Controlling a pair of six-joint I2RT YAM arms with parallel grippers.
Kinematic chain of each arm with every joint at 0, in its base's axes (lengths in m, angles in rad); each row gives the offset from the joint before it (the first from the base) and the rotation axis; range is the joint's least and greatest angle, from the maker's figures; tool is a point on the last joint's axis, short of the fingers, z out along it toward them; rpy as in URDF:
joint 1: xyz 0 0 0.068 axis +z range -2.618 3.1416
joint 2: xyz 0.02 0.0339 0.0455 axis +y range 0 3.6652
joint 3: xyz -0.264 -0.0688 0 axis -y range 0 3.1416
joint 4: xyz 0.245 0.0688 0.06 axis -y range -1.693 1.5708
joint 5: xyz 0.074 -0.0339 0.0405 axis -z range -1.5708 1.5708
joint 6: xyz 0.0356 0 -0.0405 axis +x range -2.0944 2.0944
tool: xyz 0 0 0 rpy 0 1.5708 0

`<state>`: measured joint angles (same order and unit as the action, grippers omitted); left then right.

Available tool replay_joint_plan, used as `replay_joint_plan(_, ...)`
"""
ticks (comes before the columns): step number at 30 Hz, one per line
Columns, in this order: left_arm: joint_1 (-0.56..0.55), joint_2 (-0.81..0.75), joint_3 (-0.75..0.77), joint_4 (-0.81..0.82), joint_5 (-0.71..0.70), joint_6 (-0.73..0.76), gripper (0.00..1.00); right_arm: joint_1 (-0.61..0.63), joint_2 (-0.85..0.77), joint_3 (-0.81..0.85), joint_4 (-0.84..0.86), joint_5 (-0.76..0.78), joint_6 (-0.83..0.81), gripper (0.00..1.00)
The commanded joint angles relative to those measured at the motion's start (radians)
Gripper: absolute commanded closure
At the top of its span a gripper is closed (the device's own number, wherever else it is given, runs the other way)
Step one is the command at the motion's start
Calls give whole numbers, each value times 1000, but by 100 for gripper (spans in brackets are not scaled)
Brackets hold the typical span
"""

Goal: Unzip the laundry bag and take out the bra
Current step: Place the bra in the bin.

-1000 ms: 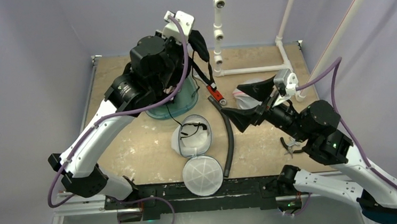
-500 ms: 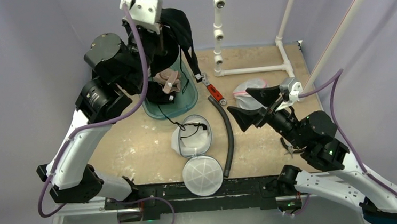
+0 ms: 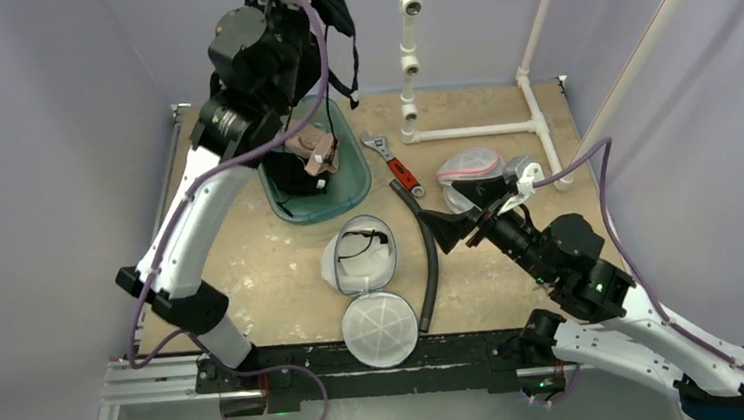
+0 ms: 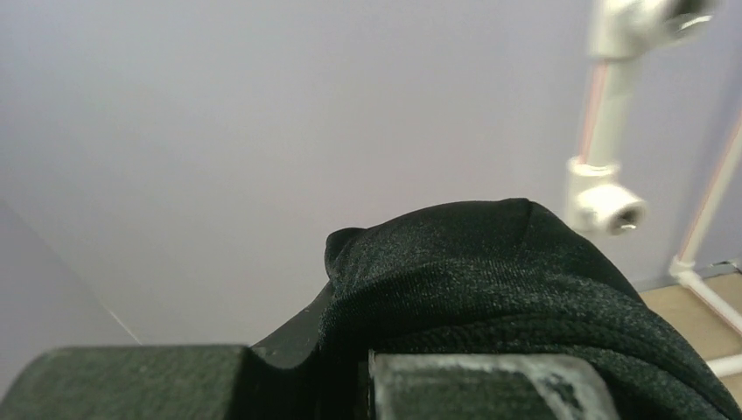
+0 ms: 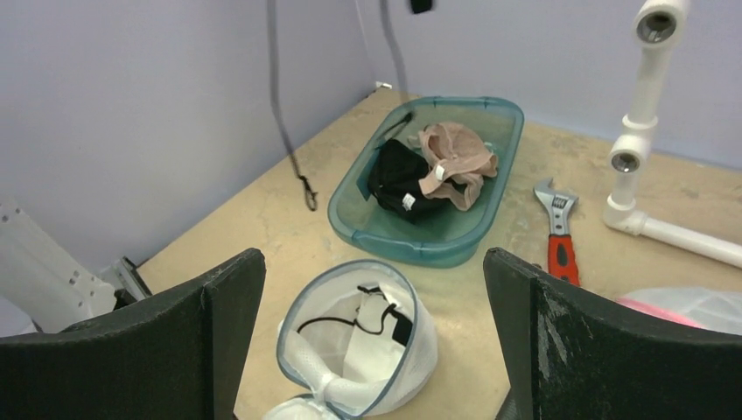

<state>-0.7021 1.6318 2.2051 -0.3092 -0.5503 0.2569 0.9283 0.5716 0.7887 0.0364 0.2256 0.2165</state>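
Since the earlier frame, your left gripper (image 4: 350, 385) has swung toward the far wall and higher above the one tub (image 3: 343, 198). It is clamped shut on the one black bra (image 3: 331, 0). Your right gripper (image 3: 461, 221) hovers with its jaws spread wide and holding nothing, just right of the one unzipped laundry bag (image 3: 357, 259). Count two garments in the tub, plus one wrench (image 3: 400, 174), one hose (image 3: 431, 255) and one second mesh bag (image 3: 471, 165) on the table (image 3: 252, 270).
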Motion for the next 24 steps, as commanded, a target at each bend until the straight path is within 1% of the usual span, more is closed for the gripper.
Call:
replay_joint_plan(1,227,61,80,-66,209,-258,100,-3,28,-24,43,-22,43,3)
replay_joint_plan(4,334,97,101,-62,365,-385,100,-2,51,-50,60,-41,61,4)
replay_joint_plan(9,410,175,150,-54,476,-518,100,-3,92,-74,107,-94,98,4)
replay_joint_plan(13,471,220,147,-59,549,-630,100,-2,103,-89,134,-128,115,5)
replay_joint_plan(15,506,242,137,-58,608,-686,100,-3,101,-96,135,-127,114,5)
replay_joint_plan(19,533,270,130,-55,690,-748,100,-3,93,-105,137,-111,106,5)
replay_joint_plan(24,534,257,133,-29,736,-772,100,-3,89,-108,138,-106,103,5)
